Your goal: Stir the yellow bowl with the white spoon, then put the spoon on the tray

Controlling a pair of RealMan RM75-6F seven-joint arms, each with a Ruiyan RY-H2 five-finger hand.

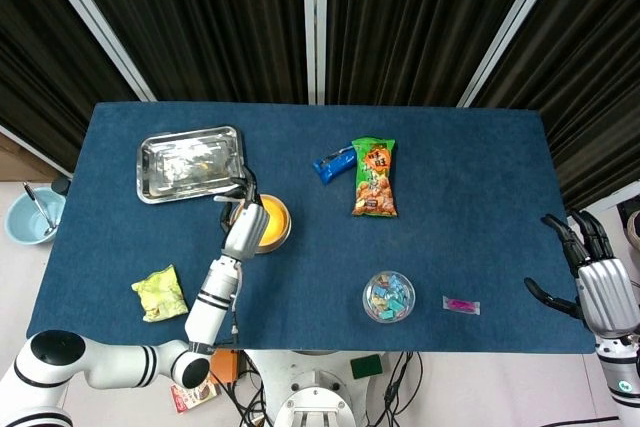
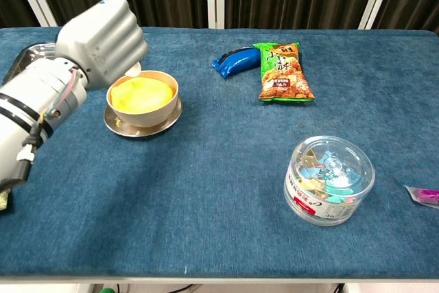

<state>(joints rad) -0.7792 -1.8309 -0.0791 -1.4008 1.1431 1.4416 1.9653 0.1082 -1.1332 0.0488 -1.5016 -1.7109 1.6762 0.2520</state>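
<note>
The yellow bowl [image 2: 142, 96] stands on a small metal saucer, left of the table's middle; it also shows in the head view [image 1: 273, 223]. My left hand [image 2: 103, 36] is curled into a fist just behind the bowl's left rim, seen from above as the left hand [image 1: 243, 224]. A white tip of the spoon [image 2: 134, 68] pokes out under the fist, just outside the rim; the handle shows left of the fingers in the head view. The steel tray [image 1: 190, 163] lies behind and to the left. My right hand [image 1: 597, 285] hangs past the table's right edge, fingers spread, holding nothing.
A green snack bag [image 1: 373, 176] and a blue packet [image 1: 333, 163] lie at centre back. A clear tub of coloured clips [image 1: 388, 296] and a pink sachet [image 1: 461, 304] sit near the front. A yellow-green pouch [image 1: 160, 293] lies front left.
</note>
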